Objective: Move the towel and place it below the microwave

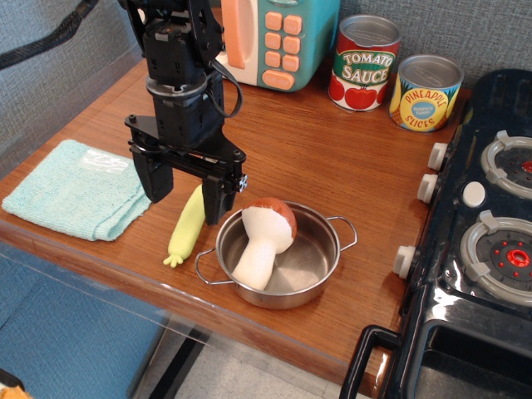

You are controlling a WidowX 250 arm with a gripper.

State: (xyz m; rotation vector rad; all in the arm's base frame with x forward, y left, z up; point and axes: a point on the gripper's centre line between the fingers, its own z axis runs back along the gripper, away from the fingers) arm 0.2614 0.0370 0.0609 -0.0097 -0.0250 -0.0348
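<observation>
The light aqua folded towel (76,189) lies flat at the left front of the wooden table. The teal and cream toy microwave (278,37) with peach buttons stands at the back, partly hidden by the arm. My black gripper (184,189) hangs open and empty above the table, just right of the towel, its fingers pointing down. One finger stands next to a yellow corn toy (188,225).
A steel pot (278,255) holding a plush mushroom (264,239) sits right of the gripper. A tomato sauce can (364,62) and a pineapple slices can (425,91) stand at the back right. A black toy stove (482,241) fills the right side.
</observation>
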